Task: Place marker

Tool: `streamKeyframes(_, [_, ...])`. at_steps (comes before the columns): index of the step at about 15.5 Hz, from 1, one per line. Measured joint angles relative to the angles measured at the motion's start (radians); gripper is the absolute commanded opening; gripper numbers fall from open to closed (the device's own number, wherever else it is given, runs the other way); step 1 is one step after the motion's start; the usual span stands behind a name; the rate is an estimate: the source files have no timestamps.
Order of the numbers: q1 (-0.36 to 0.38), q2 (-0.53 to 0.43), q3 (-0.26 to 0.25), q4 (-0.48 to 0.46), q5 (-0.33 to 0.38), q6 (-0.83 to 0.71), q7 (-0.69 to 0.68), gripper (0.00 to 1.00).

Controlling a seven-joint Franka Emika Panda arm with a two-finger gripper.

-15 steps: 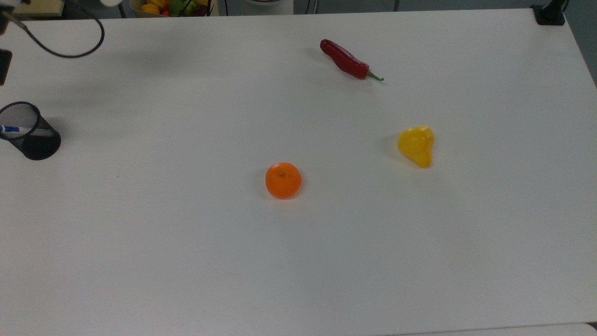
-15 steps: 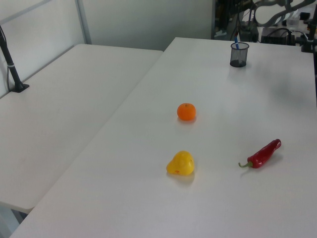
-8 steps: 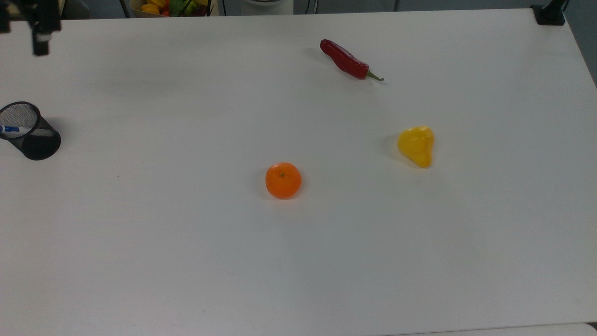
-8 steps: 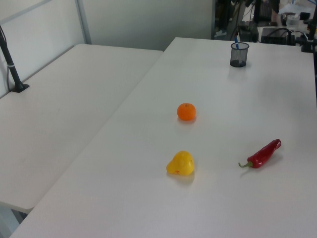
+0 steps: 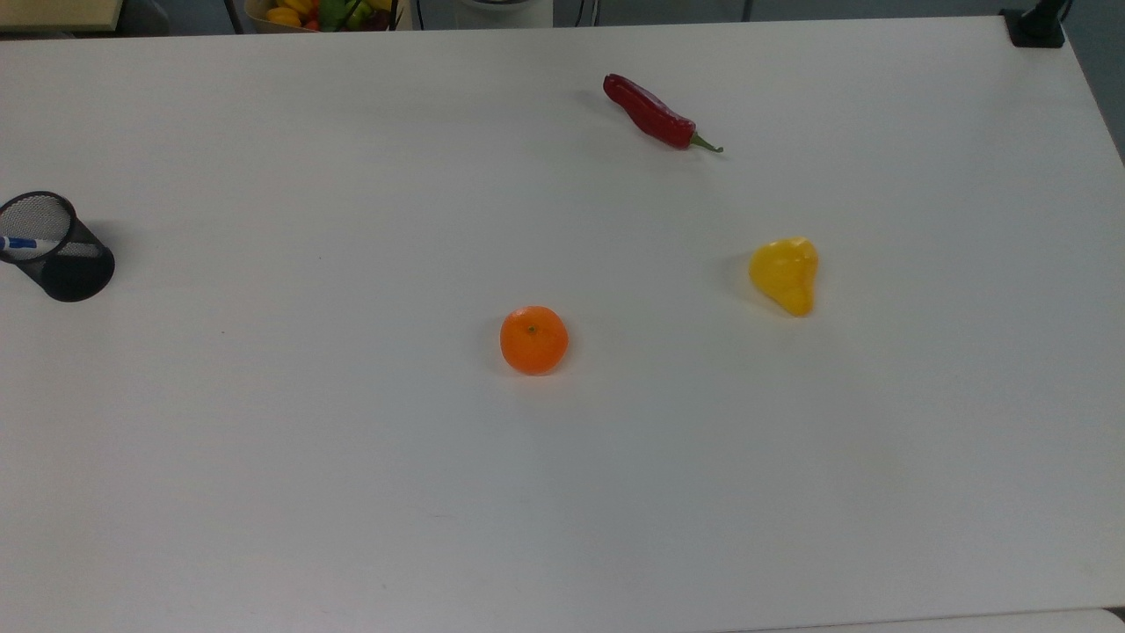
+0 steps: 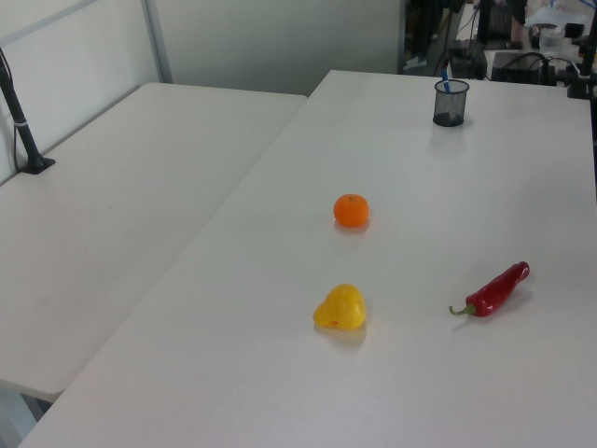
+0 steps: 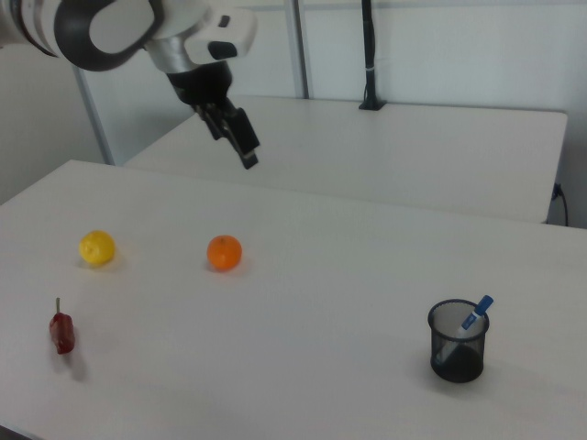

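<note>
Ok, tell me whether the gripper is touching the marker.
Apart. The right view shows the gripper raised high, far from the marker leaning in the cup.

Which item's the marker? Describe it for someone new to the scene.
On the white table, find the black mesh cup at the top view's left edge. The marker leans inside it: a slim pen, white with blue, unlike the loose produce elsewhere.

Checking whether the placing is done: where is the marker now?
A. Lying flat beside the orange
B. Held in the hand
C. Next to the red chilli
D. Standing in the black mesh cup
D: the marker leans inside the mesh cup, its blue cap poking above the rim, while the hand is up and away from it.
</note>
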Motion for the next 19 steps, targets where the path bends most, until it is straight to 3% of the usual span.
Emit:
streamKeyframes(4, [0.050, 0.002, 0.068, 0.005, 0.009, -0.043, 0.001, 1.00])
streamKeyframes(7, [0.125, 0.018, 0.079, -0.001, 0.009, -0.055, -0.031, 1.00])
streamKeyframes(11, [0.169, 0.059, 0.079, -0.009, 0.008, -0.055, -0.194, 1.00])
streamKeyframes(19, [0.234, 0.102, -0.019, -0.008, -0.023, -0.055, -0.399, 1.00])
